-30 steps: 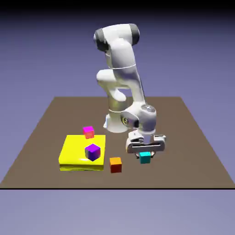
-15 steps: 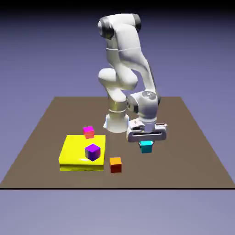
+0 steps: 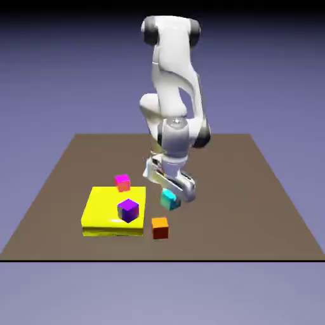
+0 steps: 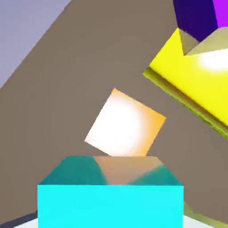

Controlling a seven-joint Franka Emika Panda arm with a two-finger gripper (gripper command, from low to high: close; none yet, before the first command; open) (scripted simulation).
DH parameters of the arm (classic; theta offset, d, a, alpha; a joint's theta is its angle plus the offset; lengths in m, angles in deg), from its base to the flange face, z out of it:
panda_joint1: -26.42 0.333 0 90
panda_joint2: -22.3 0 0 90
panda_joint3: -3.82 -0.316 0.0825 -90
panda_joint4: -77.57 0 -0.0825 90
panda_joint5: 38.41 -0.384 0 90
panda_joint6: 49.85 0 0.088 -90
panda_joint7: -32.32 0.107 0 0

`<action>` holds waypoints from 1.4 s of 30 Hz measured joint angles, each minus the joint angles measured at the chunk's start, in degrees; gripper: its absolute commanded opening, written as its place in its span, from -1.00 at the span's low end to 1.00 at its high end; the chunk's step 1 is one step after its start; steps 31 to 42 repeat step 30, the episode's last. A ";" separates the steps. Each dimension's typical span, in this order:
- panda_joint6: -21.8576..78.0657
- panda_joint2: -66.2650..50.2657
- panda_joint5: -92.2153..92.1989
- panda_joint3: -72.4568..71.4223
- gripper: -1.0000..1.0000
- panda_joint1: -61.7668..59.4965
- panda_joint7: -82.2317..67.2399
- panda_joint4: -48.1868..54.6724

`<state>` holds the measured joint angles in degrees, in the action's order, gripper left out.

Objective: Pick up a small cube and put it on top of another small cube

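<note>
My gripper [image 3: 171, 193] is shut on the small cyan cube [image 3: 169, 200] and holds it in the air, turned at an angle. In the hand view the cyan cube [image 4: 110, 200] fills the bottom and hides both fingertips. An orange cube [image 3: 160, 227] rests on the table just below the held cube, slightly toward the exterior view's left. The hand view shows the orange cube [image 4: 126, 124] right beyond the cyan one, glaring in the light.
A flat yellow block [image 3: 105, 208] lies at the exterior view's left with a purple cube [image 3: 127, 210] on it. A pink and orange cube [image 3: 122, 183] sits at its far edge. The yellow block [image 4: 191, 84] and purple cube [image 4: 198, 18] show at the hand view's upper right.
The arm rose and swung the cyan cube toward the exterior view's left, from beside the orange cube to above it. The hand has turned. The grip stayed shut.
</note>
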<state>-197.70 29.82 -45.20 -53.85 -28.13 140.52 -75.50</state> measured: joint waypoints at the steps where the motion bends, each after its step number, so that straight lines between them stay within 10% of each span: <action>1: 0.83 0.76 -1.11 -0.25 -1.00 -1.29 2.49 0.40; 20: 15.26 13.94 -20.22 -4.60 -1.00 -23.65 45.77 7.42; 28: 0.10 -1.72 -4.86 -21.21 -1.00 -39.42 57.27 4.09; 29: -0.42 -2.26 -4.34 -21.77 1.00 -39.96 57.66 3.97; 42: -0.36 -2.26 -4.37 -21.76 1.00 -39.95 57.64 3.97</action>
